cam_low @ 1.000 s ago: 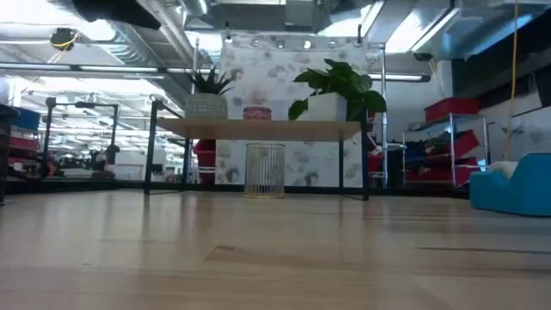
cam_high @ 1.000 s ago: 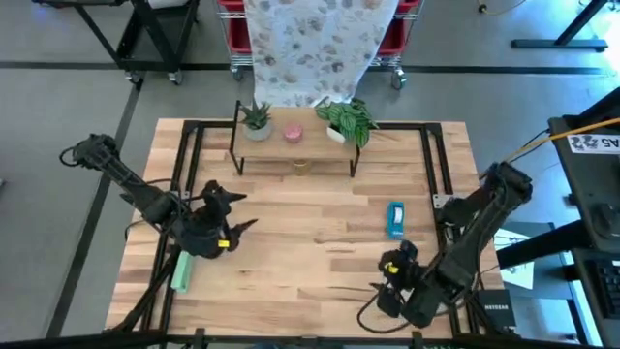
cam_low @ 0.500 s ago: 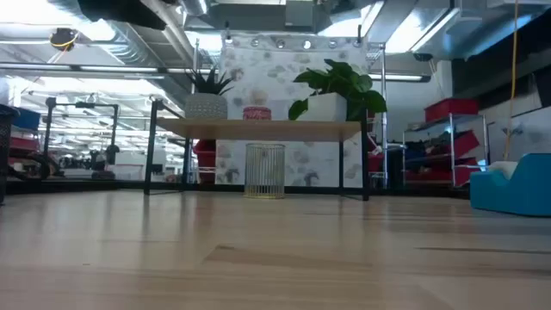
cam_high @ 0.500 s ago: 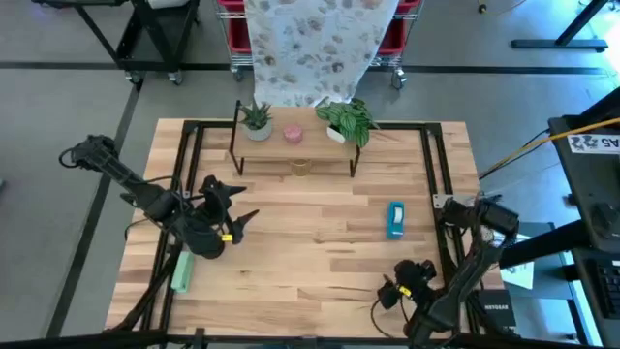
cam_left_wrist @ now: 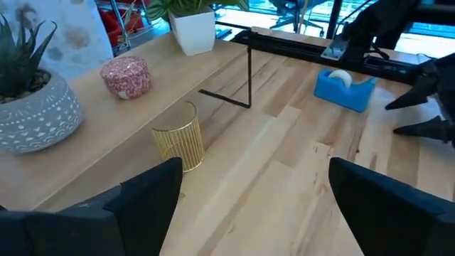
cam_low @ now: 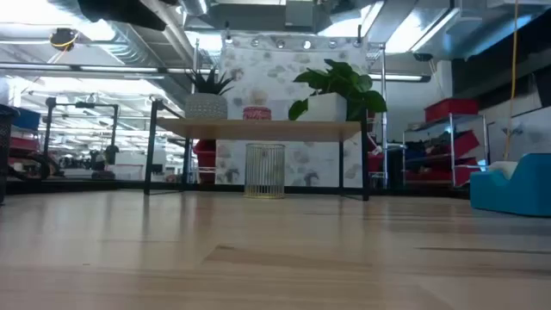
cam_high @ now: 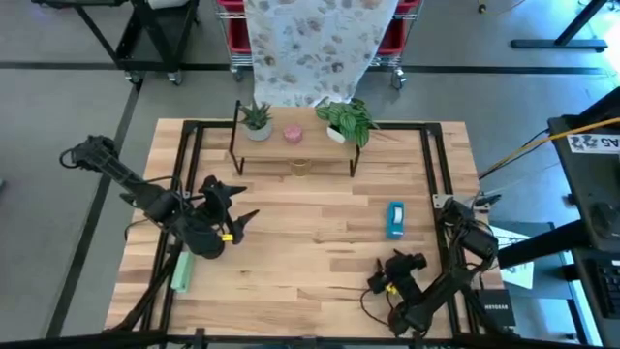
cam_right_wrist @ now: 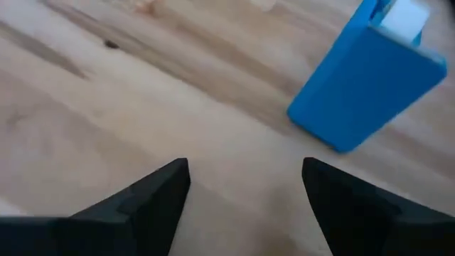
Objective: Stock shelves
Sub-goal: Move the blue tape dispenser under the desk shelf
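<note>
- Two arms are working over the bench [cam_high: 320, 252], and the shelves [cam_high: 295, 145] are standing at its far edge, midway along.
- Three things are sitting on the top plank of the shelves: a spiky plant in a grey pot [cam_high: 257, 121] at one end, a small pink tin [cam_high: 293, 132] in the middle, and a leafy plant in a white pot [cam_high: 347, 120] at the other end.
- Under the plank, a gold wire cup [cam_left_wrist: 178, 139] is standing on the bench, roughly below the pink tin.
- A blue tape dispenser [cam_high: 395, 219] is lying on the bench in front of the shelves, off toward the leafy-plant end and well apart from them.
- The left gripper [cam_high: 235, 207] is hovering in front of the shelves on the grey-pot side, its fingers [cam_left_wrist: 149, 192] spread wide and released, grasping nothing; in the left wrist view it is facing the shelves, with the wire cup just beyond the left finger's tip.
- A green object [cam_high: 181, 270] is lying on the bench near the left gripper, on the side away from the shelves.
- The right gripper [cam_high: 399, 264] is hanging low over the bench, nearer the front edge than the tape dispenser; its fingers [cam_right_wrist: 156, 188] are parted and empty, with bare wood between them and the dispenser just beyond.
</note>
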Controlling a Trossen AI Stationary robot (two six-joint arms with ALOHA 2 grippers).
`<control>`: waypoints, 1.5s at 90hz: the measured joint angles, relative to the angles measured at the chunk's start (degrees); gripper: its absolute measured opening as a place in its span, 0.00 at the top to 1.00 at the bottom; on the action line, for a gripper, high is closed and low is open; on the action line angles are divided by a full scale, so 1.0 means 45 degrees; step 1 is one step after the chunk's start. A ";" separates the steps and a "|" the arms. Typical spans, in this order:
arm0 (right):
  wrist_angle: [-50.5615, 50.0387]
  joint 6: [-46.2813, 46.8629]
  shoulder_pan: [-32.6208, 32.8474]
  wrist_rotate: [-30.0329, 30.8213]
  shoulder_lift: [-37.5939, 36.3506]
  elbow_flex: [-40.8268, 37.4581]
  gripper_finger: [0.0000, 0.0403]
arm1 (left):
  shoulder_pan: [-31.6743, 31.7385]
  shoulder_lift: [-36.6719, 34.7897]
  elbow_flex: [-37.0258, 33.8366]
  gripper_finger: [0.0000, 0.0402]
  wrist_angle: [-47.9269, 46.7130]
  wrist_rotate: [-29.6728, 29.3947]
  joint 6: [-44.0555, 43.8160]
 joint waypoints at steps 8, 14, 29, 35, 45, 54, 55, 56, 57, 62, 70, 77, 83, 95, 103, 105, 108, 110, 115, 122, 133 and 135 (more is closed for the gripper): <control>-0.0657 -0.0547 0.0134 -0.0466 -0.0009 -0.0050 0.34 | 0.0074 0.0000 0.0000 0.16 0.0029 0.0010 -0.0054; -0.0889 -0.1205 0.0188 -0.1103 -0.0199 0.0046 0.34 | 0.0131 0.0000 0.0000 0.16 0.0034 0.0015 -0.0275; -0.1035 -0.1577 0.0612 -0.1253 -0.1301 0.0177 0.34 | 0.0180 0.0000 0.0000 0.16 0.0025 0.0044 -0.0495; -0.1085 -0.0802 0.1127 0.0558 -0.1941 0.0190 0.34 | 0.0180 0.0000 0.0000 0.16 0.0025 0.0039 -0.0620; -0.1304 0.0281 0.1744 0.2159 -0.2825 -0.0049 0.34 | 0.0180 0.0000 0.0000 0.16 0.0019 0.0044 -0.0667; -0.1260 0.0327 0.1735 0.2343 -0.3135 -0.0265 0.34 | 0.0180 0.0000 0.0000 0.16 0.0019 0.0044 -0.0668; -0.1246 0.0322 0.1717 0.2364 -0.3132 -0.0291 0.34 | 0.0180 0.0000 0.0000 0.16 0.0019 0.0044 -0.0668; -0.1236 0.0314 0.1698 0.2361 -0.3129 -0.0316 0.34 | 0.0180 0.0000 0.0000 0.16 0.0017 0.0044 -0.0668; -0.1229 0.0303 0.1679 0.2344 -0.3126 -0.0339 0.34 | 0.0180 0.0000 0.0000 0.16 0.0013 0.0044 -0.0668; -0.1301 0.0157 0.1425 0.2084 -0.3111 -0.0466 0.34 | 0.0180 -0.0002 0.0000 0.16 0.0011 0.0053 -0.0668; -0.1744 -0.0055 0.1087 0.1462 -0.3113 -0.0592 0.34 | 0.0180 -0.0005 0.0000 0.16 0.0012 0.0072 -0.0644; -0.2153 -0.0637 0.0858 0.0730 -0.3317 -0.0592 0.34 | 0.0180 -0.0010 0.0000 0.16 0.0010 0.0097 -0.0663; -0.2272 -0.1634 0.0768 -0.0115 -0.3707 -0.0590 0.32 | 0.0180 -0.0010 0.0000 0.16 0.0010 0.0148 -0.0634; -0.2344 -0.2467 0.0821 -0.1809 -0.4427 -0.0657 0.24 | 0.0180 -0.0010 0.0000 0.16 0.0008 0.0315 -0.0668; -0.2009 -0.1599 0.0830 -0.2125 -0.4582 -0.1041 0.18 | 0.0180 -0.0014 0.0000 0.16 0.0010 0.0335 -0.0668; -0.1691 -0.1544 0.0827 -0.2105 -0.4573 -0.1180 0.16 | 0.0180 -0.0014 0.0000 0.16 0.0010 0.0335 -0.0668; -0.1190 -0.1425 0.0814 -0.2076 -0.4558 -0.1416 0.14 | 0.0180 -0.0010 0.0000 0.16 0.0010 0.0335 -0.0668; -0.0916 -0.1355 0.0810 -0.2059 -0.4555 -0.1587 0.13 | 0.0180 -0.0010 0.0000 0.16 0.0005 0.0335 -0.0644; -0.0240 -0.1164 0.0743 -0.1979 -0.4559 -0.2081 0.10 | 0.0180 -0.0010 0.0000 0.16 0.0008 0.0335 -0.0584; 0.0604 -0.0005 0.0713 -0.1699 -0.4559 -0.2799 0.07 | 0.0180 -0.0010 0.0000 0.16 0.0004 0.0446 -0.0581; 0.2167 0.0364 0.0488 -0.1252 -0.4530 -0.3780 0.04 | 0.0180 -0.0010 0.0000 0.16 0.0005 0.0586 -0.0425; 0.2458 0.0367 0.0426 -0.1152 -0.4505 -0.3929 0.03 | 0.0180 -0.0010 0.0000 0.16 0.0005 0.0630 -0.0401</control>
